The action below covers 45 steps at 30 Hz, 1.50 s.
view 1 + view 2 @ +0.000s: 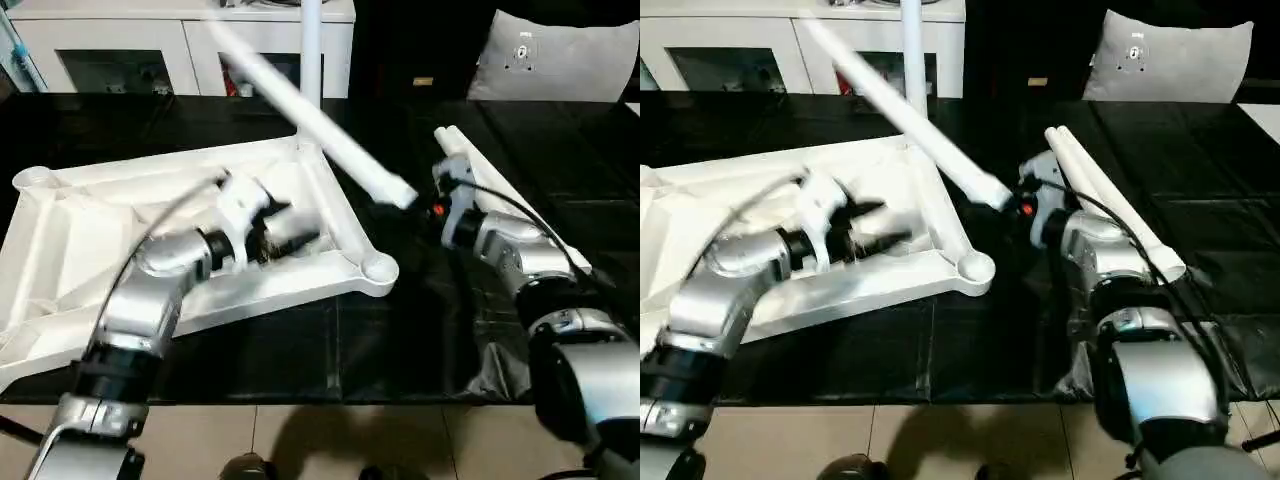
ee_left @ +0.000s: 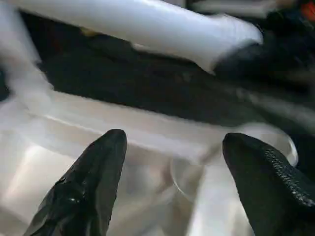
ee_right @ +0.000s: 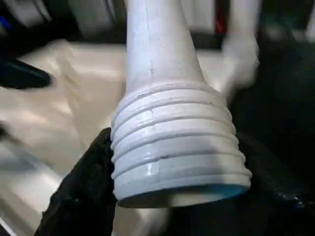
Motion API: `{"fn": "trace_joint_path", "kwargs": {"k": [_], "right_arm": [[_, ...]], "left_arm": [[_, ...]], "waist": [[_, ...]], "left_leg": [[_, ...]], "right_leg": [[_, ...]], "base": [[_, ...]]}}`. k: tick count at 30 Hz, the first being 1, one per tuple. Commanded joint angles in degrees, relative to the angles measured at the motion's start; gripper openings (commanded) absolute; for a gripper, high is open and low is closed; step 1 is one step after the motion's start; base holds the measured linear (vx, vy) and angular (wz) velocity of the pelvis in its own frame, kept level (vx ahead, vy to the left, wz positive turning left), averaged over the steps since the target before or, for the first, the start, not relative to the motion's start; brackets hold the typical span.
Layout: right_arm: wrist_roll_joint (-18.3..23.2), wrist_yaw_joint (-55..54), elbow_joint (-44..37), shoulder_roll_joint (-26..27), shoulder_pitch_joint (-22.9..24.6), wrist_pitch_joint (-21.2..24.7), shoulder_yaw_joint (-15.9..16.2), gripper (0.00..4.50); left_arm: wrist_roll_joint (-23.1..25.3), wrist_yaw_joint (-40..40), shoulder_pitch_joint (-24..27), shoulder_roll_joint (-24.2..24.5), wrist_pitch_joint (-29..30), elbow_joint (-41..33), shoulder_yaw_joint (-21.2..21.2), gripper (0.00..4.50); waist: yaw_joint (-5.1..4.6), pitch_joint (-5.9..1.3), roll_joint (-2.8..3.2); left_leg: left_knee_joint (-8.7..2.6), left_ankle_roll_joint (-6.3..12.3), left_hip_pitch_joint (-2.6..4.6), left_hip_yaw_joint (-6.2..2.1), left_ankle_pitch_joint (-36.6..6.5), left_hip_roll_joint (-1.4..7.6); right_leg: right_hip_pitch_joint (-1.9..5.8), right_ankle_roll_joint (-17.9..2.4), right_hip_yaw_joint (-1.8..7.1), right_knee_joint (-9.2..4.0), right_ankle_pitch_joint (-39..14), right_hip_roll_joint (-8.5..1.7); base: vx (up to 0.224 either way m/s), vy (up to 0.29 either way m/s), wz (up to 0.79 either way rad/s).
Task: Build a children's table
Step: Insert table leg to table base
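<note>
With the right claw [image 3: 172, 196] clamped on the threaded end of a leg [image 1: 330, 135] near the top's [image 1: 90, 240] corner socket [image 1: 380, 268] — the left claw [image 2: 172, 182] wide above the ribs — a tilted entry risked cross-threading.

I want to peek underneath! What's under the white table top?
The table top lies upside down on a black mat. Whatever sits beneath its middle is covered. The left gripper hovers open above it.

White table top [image 1: 120, 215] & legs [image 1: 330, 135]; black mat [image 1: 400, 320], black hand fingers [image 2: 93, 182].
</note>
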Motion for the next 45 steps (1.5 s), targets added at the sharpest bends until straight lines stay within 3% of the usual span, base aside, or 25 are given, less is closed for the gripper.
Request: {"fn": "trace_joint_path", "kwargs": {"k": [1, 2, 4, 6, 7, 9, 11, 13, 15, 21, 31, 37, 45], "right_arm": [[5.0, 2.6, -6.0, 1.3, 3.1, 2.7, -3.0, 2.75], [5.0, 2.6, -6.0, 1.3, 3.1, 2.7, -3.0, 2.75], [10.5, 4.7, -12.5, 2.9, 6.4, 7.3, -5.2, 2.75], [12.3, 5.5, -15.3, 3.4, 7.8, 9.4, -5.6, 2.75], [15.2, 6.9, -21.4, 4.2, 11.0, 13.0, -5.1, 2.75], [16.8, 7.6, -25.6, 5.0, 13.5, 15.3, -4.2, 2.75], [17.6, 7.3, -28.6, 5.7, 15.3, 17.0, -3.6, 2.75], [17.8, 7.2, -30.7, 6.3, 16.7, 17.7, -3.0, 2.75], [17.4, 7.0, -32.6, 6.7, 18.0, 18.5, -2.0, 2.75], [18.3, 5.5, -37.4, 6.6, 20.4, 21.5, -1.3, 2.75], [19.6, 4.4, -41.2, 7.0, 22.5, 24.5, -1.2, 2.75], [20.1, 3.9, -42.2, 6.6, 23.0, 25.2, -0.8, 2.75], [19.9, 4.1, -42.4, 6.2, 22.9, 25.4, -0.7, 2.75]], "left_arm": [[-4.0, 2.2, -1.1, -1.9, 2.7, -0.6, 3.8, 3.91], [-4.0, 2.2, -1.1, -1.9, 2.7, -0.6, 3.8, 3.91], [-9.0, 3.3, -2.7, -4.7, 4.8, -1.2, 7.0, 4.02], [-11.3, 3.9, -3.3, -6.0, 5.8, -1.7, 8.4, 4.27], [-17.1, 5.1, -4.9, -8.9, 8.6, -2.8, 11.2, 4.3], [-20.8, 5.9, -5.9, -11.2, 10.8, -3.3, 12.6, 4.41], [-22.0, 6.7, -6.4, -12.6, 12.0, -3.3, 12.9, 4.5], [-22.8, 7.1, -6.7, -14.0, 12.6, -3.3, 13.1, 4.5], [-24.4, 7.4, -7.1, -15.6, 12.7, -3.3, 13.5, 4.5], [-30.6, 8.2, -8.5, -17.8, 14.7, -4.4, 16.2, 4.5], [-34.4, 7.4, -8.1, -18.1, 15.9, -6.1, 17.1, 3.57], [-35.3, 7.6, -8.1, -17.8, 16.2, -6.1, 17.1, 3.03], [-35.5, 8.1, -8.4, -17.4, 15.4, -5.1, 17.3, 2.49]], "waist": [[0.39, -4.89, 0.67], [0.47, -4.77, 0.53], [0.93, -4.83, 0.53], [1.26, -4.96, 0.47], [1.57, -4.84, 0.49], [1.82, -4.84, 0.37], [2.16, -4.71, 0.44], [2.19, -4.53, 0.2], [2.17, -4.46, 0.39], [2.08, -4.5, 0.28], [2.06, -4.66, 0.31], [2.07, -4.83, 0.39], [2.06, -4.8, 0.22]], "left_leg": [[-3.62, 5.76, 0.35, -1.13, -6.2, 3.74], [-3.73, 5.89, 0.31, -1.01, -6.3, 3.75], [-3.71, 6.08, 0.39, -1.09, -5.9, 3.85], [-3.76, 6.22, 0.41, -1.21, -5.4, 3.9], [-3.72, 5.92, 0.44, -1.09, -5.3, 3.86], [-3.75, 5.86, 0.27, -1.22, -5.4, 3.97], [-3.81, 5.87, 0.24, -1.19, -5.9, 3.77], [-3.98, 4.99, 0.22, -1.21, -7.0, 3.6], [-4.09, 3.92, 0.33, -1.27, -7.4, 3.53], [-4.27, 3.49, 0.29, -1.45, -6.7, 3.53], [-4.35, 4.33, 0.29, -1.42, -4.3, 3.56], [-4.23, 5.02, 0.25, -1.41, -2.5, 3.64], [-4.28, 4.32, 0.29, -1.36, -3.2, 3.62]], "right_leg": [[3.63, -16.9, 2.95, -3.49, -3.9, -5.36], [3.71, -16.5, 3.04, -3.8, -3.8, -5.28], [3.66, -16.5, 3.06, -3.69, -3.4, -5.31], [3.53, -16.5, 2.91, -3.69, -3.5, -5.31], [3.65, -16.5, 3.02, -3.78, -3.6, -5.4], [3.61, -16.5, 2.99, -3.73, -3.5, -5.44], [3.39, -15.5, 2.96, -4.13, -6.1, -5.41], [3.48, -13.7, 2.97, -4.74, -10.2, -5.52], [3.36, -11.8, 3.1, -5.25, -13.0, -5.55], [3.41, -11.4, 3.1, -5.09, -11.3, -5.46], [3.58, -11.2, 2.98, -4.99, -7.9, -5.42], [3.73, -12.3, 2.92, -4.61, -4.0, -5.48], [3.83, -11.8, 2.94, -4.82, -5.8, -5.56]], "base": [[0.0, 0.0, 0.0], [0.0, 0.0, 0.0], [0.0, 0.0, 0.0], [0.0, 0.0, 0.0], [0.0, 0.0, 0.0], [0.0, 0.0, 0.0], [0.0, 0.0, 0.0], [0.0, 0.0, 0.0], [0.0, 0.0, 0.0], [0.0, 0.0, 0.0], [0.0, 0.0, 0.0], [0.0, 0.0, 0.0], [0.0, 0.0, 0.0]]}}
